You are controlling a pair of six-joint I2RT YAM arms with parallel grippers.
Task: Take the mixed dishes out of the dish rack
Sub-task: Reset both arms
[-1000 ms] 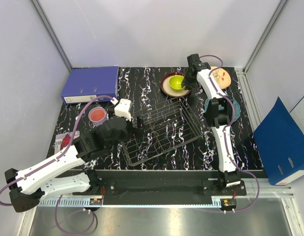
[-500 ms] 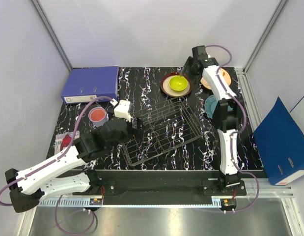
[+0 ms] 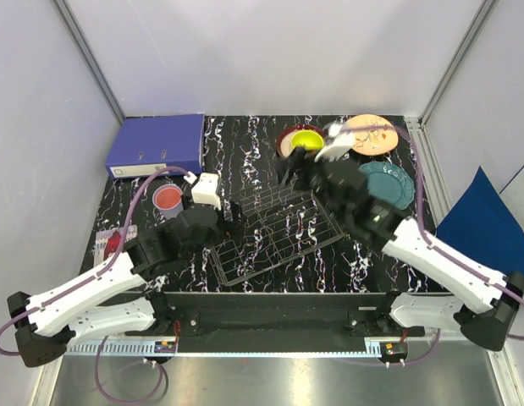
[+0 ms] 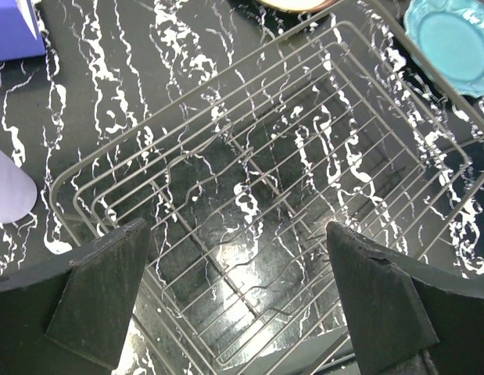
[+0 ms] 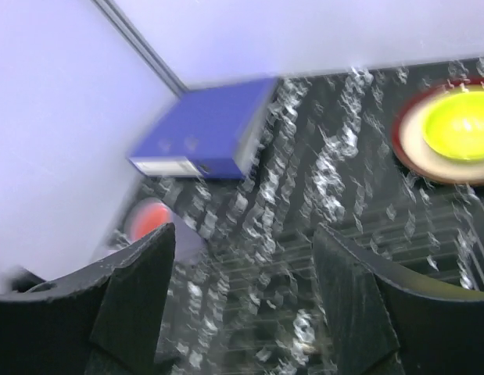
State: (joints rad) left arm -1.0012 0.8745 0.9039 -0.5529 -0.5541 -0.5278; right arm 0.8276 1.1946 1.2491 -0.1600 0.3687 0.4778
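Note:
The wire dish rack [image 3: 278, 227] lies mid-table with nothing in it, and its bare grid [image 4: 249, 156] fills the left wrist view. My left gripper [image 3: 235, 221] hangs open over its left end, nothing between the fingers [image 4: 101, 297]. My right gripper [image 3: 297, 169] is open and empty above the rack's far edge. Behind it the small yellow-green bowl [image 3: 306, 139] sits inside the cream bowl with dark red outside [image 3: 286, 145]. The teal plate [image 3: 387, 184] and the salmon-pink plate [image 3: 372, 135] lie at the right. At the left stands the lavender cup [image 3: 168, 199].
A blue ring binder [image 3: 157, 144] lies at the back left, and another [image 3: 486, 241] leans outside the right wall. A small red thing on a card [image 3: 109, 242] lies at the left edge. The right wrist view is blurred.
My right gripper opened off the yellow-green bowl, leaving it in the cream bowl, and the arm swung back toward the rack's far edge. The left arm barely moved.

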